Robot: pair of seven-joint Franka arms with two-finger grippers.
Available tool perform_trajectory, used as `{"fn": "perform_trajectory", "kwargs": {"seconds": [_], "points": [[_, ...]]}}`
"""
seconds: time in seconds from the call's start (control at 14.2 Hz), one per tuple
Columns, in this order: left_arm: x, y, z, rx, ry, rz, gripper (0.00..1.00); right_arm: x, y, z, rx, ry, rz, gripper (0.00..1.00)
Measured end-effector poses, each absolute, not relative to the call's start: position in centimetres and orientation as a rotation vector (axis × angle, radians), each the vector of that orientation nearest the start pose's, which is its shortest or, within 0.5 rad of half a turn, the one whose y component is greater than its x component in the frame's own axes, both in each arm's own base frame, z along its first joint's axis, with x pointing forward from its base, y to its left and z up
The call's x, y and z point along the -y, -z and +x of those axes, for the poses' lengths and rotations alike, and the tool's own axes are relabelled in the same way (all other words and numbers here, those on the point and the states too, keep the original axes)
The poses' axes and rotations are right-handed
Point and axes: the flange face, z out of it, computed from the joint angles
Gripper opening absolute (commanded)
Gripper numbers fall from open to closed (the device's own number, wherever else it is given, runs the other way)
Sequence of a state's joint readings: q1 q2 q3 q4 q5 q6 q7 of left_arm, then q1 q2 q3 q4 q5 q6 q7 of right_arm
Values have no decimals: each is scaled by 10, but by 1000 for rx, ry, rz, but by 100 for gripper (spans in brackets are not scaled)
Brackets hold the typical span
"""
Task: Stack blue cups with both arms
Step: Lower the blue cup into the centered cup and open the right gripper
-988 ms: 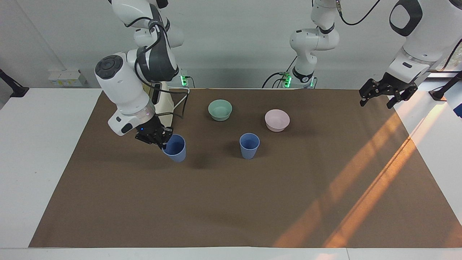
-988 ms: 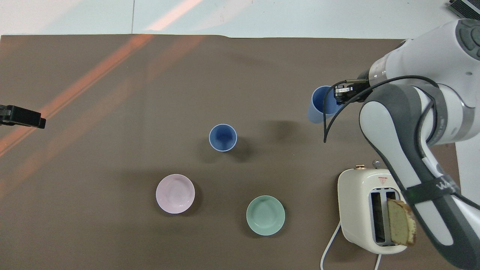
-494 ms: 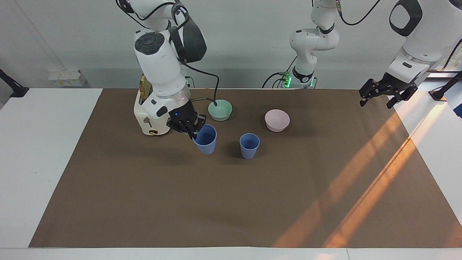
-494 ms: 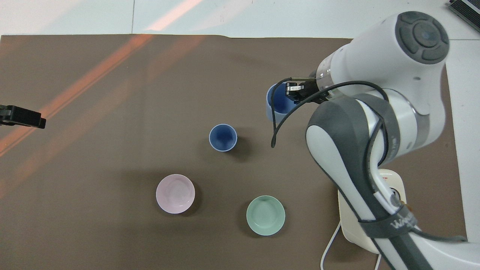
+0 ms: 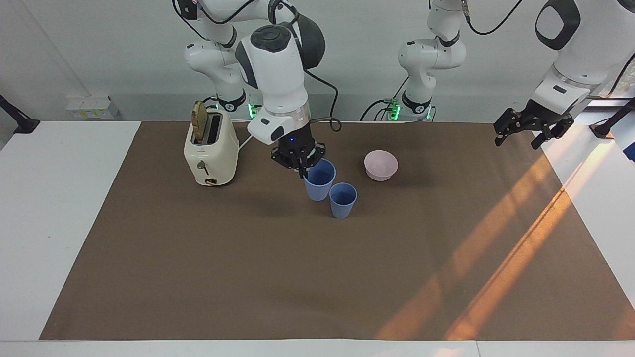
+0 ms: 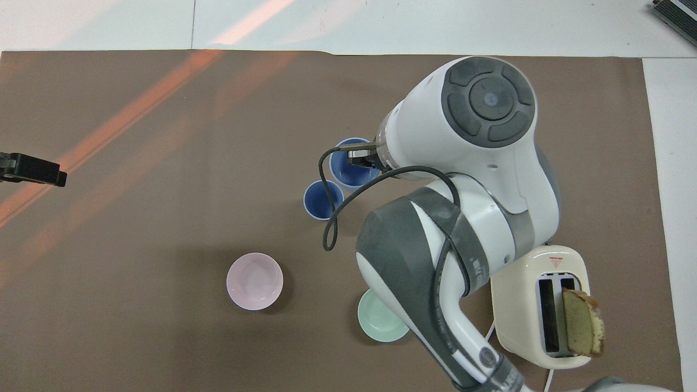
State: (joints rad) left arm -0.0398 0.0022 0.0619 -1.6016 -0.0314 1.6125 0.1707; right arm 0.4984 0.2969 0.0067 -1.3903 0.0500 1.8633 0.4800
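Note:
My right gripper (image 5: 303,169) is shut on the rim of one blue cup (image 5: 319,181) and holds it upright, slightly tilted, well above the mat. The held cup hangs close beside the second blue cup (image 5: 343,201), toward the right arm's end. The second cup stands upright on the brown mat. In the overhead view the held cup (image 6: 348,167) and the right gripper (image 6: 358,157) show next to the standing cup (image 6: 323,200). My left gripper (image 5: 528,131) waits open and empty, raised over the mat's edge at the left arm's end; it also shows in the overhead view (image 6: 34,169).
A pale pink bowl (image 5: 380,165) sits nearer to the robots than the standing cup. A cream toaster (image 5: 210,149) with a bread slice stands at the right arm's end. The mint-green bowl (image 6: 378,326) is partly covered by the right arm overhead and hidden in the facing view.
My right arm has carried the blue cup from the right arm's end of the mat toward the middle, up beside the standing cup. The left arm has not moved.

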Motion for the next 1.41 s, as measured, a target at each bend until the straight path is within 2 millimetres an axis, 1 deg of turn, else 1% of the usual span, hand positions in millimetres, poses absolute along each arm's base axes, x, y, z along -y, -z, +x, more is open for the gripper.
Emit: {"fn": "perform_trajectory", "kwargs": {"seconds": [0.14, 0.28, 0.42, 0.56, 0.78, 0.85, 1.2, 1.41], "points": [[-9, -612, 559, -234, 19, -3163, 100, -332, -563, 580, 36, 208, -2999, 0], [-9, -612, 559, -234, 19, -3163, 100, -338, -562, 577, 51, 205, -2995, 0], [-9, -612, 559, -234, 19, -3163, 100, -343, -561, 579, 57, 236, -2978, 0], [-9, -612, 559, -234, 19, -3163, 100, -348, -550, 582, 62, 235, -2976, 0], [-9, -612, 559, -235, 19, -3163, 100, -377, -516, 579, 111, 202, -2983, 0], [-8, -612, 559, -235, 19, -3163, 100, -381, -508, 580, 117, 198, -2984, 0], [-7, -612, 559, -239, 19, -3163, 100, -379, -488, 580, 113, 157, -3005, 0], [-7, -612, 559, -239, 19, -3163, 100, -379, -485, 579, 111, 148, -3010, 0]]}}
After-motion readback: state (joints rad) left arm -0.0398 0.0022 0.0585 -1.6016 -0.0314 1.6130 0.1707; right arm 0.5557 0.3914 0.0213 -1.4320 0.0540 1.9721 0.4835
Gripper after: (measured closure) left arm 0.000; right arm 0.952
